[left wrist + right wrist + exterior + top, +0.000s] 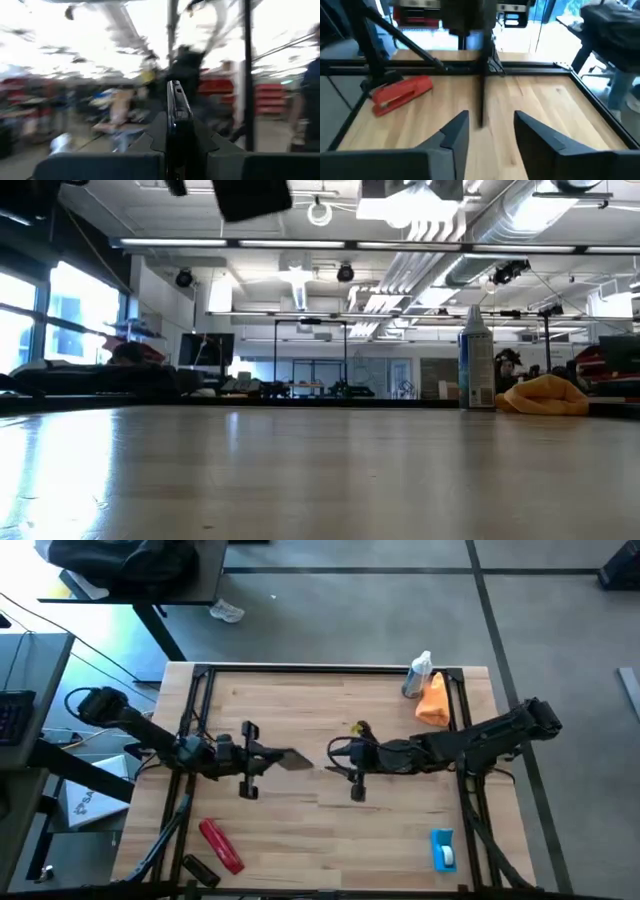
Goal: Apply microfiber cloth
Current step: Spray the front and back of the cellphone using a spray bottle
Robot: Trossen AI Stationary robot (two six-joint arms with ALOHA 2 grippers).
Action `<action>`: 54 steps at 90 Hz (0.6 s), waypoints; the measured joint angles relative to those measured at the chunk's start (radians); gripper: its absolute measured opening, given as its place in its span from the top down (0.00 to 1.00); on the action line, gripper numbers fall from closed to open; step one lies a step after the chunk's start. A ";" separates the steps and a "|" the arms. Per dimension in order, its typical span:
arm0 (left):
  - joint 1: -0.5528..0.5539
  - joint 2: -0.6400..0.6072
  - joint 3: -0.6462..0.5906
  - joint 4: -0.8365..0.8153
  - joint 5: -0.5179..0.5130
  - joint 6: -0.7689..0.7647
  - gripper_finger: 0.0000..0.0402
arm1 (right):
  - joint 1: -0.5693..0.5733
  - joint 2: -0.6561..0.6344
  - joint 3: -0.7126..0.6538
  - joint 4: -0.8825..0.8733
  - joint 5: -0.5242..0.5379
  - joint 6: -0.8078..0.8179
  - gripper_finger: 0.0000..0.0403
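High view: the table [330, 810] is pale wood planks inside a black metal frame. The microfiber cloth [434, 700], a soft crumpled bright orange heap, lies at the upper right of the frame, touching a spray bottle [417, 675] with a white cap. A glossy red oblong object [221, 844] lies at lower left, a blue-and-white item [443, 849] at lower right. The left gripper [300, 760] points toward centre, fingers closed on a thin, flat dark object. The right gripper [335, 758] faces it at centre; from above its finger gap cannot be told.

Low view: the cloth [548, 395] sits as a rumpled mound at right, beside the upright bottle [477, 360], whose label is unreadable.

Left wrist view: the dark fingers [176, 120] grip a thin glossy black object, seen edge-on.

Right wrist view: two matte black angular fingers [456, 131] stand apart with bare wood between them, gripping nothing; the red object [401, 93] lies at left.
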 joint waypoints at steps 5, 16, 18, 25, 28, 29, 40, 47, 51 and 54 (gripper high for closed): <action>-0.002 -0.050 -0.020 -0.057 -0.063 -0.021 0.98 | 0.016 -0.032 0.000 -0.072 0.079 0.013 0.64; -0.006 -0.116 -0.068 -0.184 -0.164 -0.100 0.98 | 0.045 -0.119 0.000 -0.196 0.300 0.077 0.61; -0.006 -0.121 -0.076 -0.202 -0.177 -0.115 0.98 | 0.048 -0.134 0.000 -0.220 0.345 0.098 0.60; -0.003 -0.124 -0.100 -0.236 -0.200 -0.163 0.98 | 0.047 -0.187 0.000 -0.332 0.489 0.205 0.58; 0.001 -0.123 -0.110 -0.238 -0.203 -0.182 0.98 | 0.036 -0.207 0.000 -0.397 0.535 0.271 0.57; 0.003 -0.123 -0.113 -0.239 -0.205 -0.187 0.98 | 0.029 -0.214 0.000 -0.418 0.547 0.294 0.57; 0.018 -0.112 -0.139 -0.241 -0.210 -0.225 0.97 | -0.074 -0.283 0.000 -0.666 0.618 0.563 0.53; 0.026 -0.107 -0.139 -0.237 -0.210 -0.228 0.96 | -0.173 -0.306 0.000 -0.791 0.629 0.721 0.51; 0.034 -0.103 -0.139 -0.233 -0.210 -0.228 0.96 | -0.236 -0.310 -0.001 -0.833 0.626 0.780 0.51; 0.038 -0.103 -0.139 -0.233 -0.210 -0.228 0.96 | -0.285 -0.311 -0.001 -0.852 0.620 0.800 0.50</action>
